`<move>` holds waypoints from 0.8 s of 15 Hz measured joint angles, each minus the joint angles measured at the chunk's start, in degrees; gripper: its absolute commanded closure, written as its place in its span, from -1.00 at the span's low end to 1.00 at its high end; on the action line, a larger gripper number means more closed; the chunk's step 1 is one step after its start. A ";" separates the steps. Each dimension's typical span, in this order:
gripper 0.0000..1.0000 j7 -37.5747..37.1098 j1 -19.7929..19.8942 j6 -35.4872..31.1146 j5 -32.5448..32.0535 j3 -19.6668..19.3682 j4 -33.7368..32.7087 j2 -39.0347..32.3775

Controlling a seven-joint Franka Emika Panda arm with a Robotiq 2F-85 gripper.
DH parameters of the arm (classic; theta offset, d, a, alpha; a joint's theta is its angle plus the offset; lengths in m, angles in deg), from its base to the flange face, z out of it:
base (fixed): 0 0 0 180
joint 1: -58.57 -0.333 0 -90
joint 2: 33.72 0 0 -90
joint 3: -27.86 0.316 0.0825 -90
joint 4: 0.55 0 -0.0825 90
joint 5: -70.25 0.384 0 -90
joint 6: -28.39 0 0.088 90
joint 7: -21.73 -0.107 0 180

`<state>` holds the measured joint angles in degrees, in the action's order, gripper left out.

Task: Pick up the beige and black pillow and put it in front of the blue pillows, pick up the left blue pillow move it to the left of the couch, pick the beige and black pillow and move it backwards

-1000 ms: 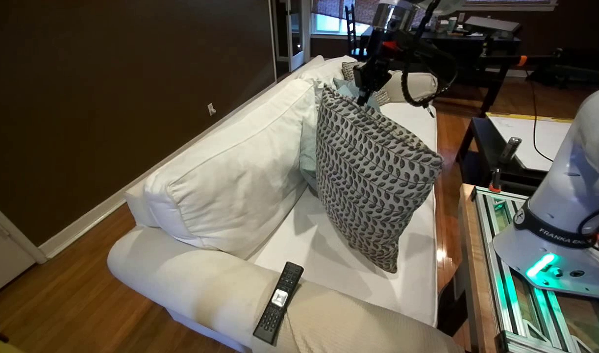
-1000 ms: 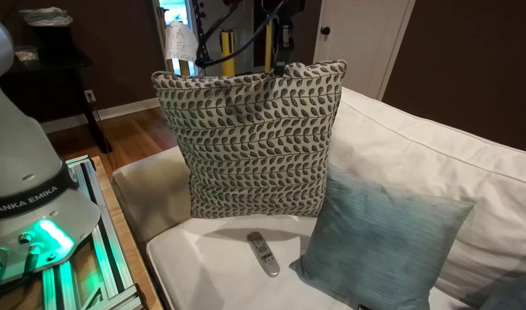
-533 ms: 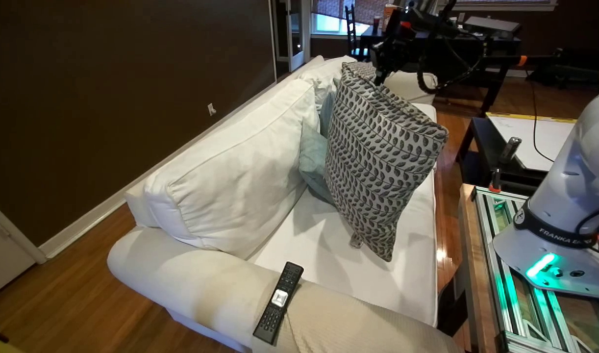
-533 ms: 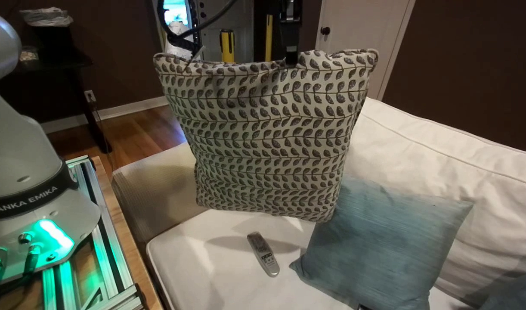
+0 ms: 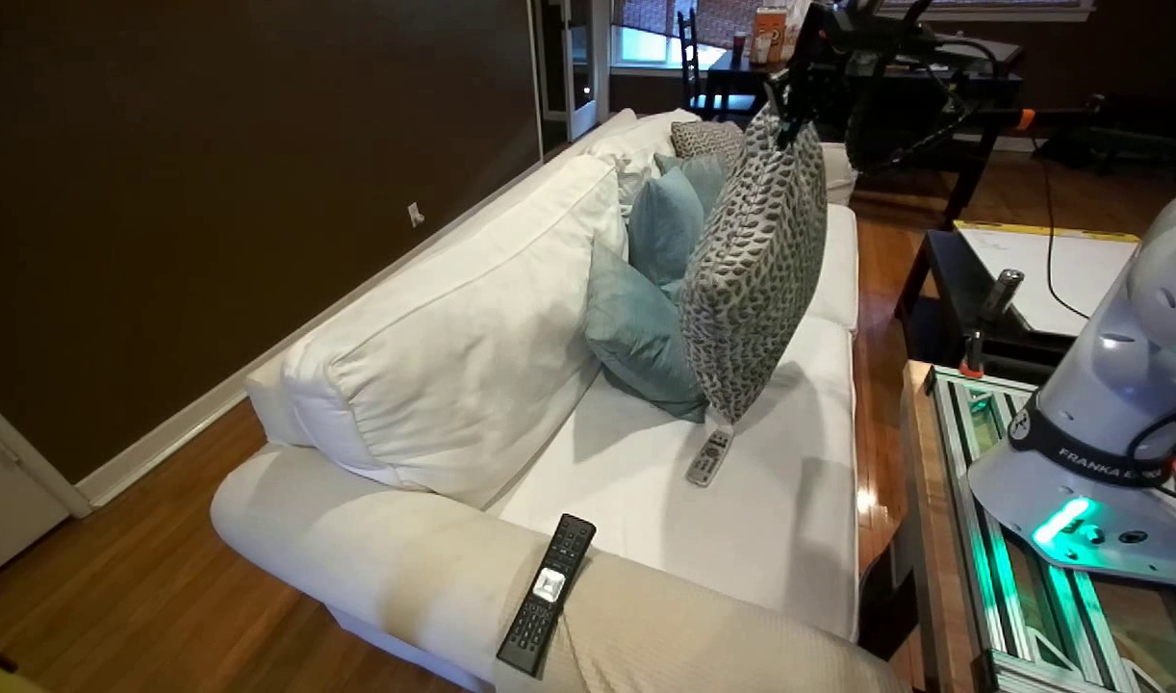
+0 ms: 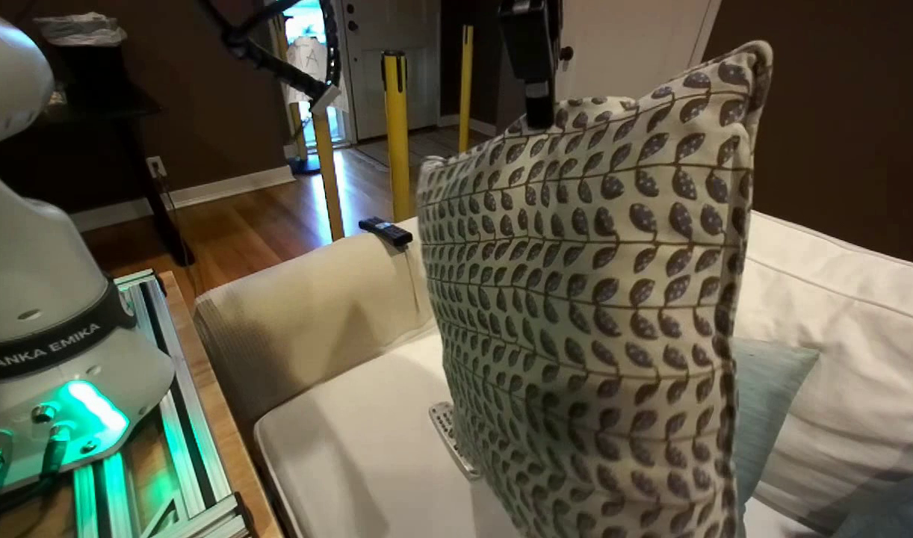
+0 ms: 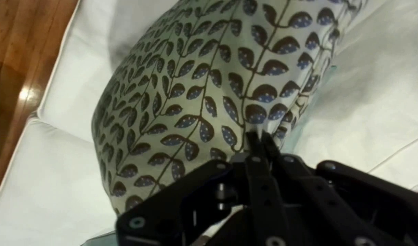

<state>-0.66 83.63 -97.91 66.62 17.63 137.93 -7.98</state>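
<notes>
Beige-black pillow (image 6: 598,299) now oblique, near-upright

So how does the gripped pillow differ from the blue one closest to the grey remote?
The beige and black pillow has a leaf print; the blue pillow is plain. The gripper pinches the patterned one by its top edge; the blue one rests ungripped on the couch. Both are fabric.

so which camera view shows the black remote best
An exterior view, where the black remote lies close, whole and unobstructed on the couch arm. Farther off in an exterior view, the remote looks small. The wrist view doesn't show it.
</notes>
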 measured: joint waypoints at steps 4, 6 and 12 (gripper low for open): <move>0.98 -0.89 3.23 -0.80 -4.30 -1.94 -0.12 -1.51; 0.98 -0.30 3.73 -1.27 -4.68 -3.73 -0.13 -2.76; 0.98 3.21 3.93 -2.76 -5.70 -6.84 -0.55 -5.85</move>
<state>2.55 87.56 -100.67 60.92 10.79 137.39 -13.84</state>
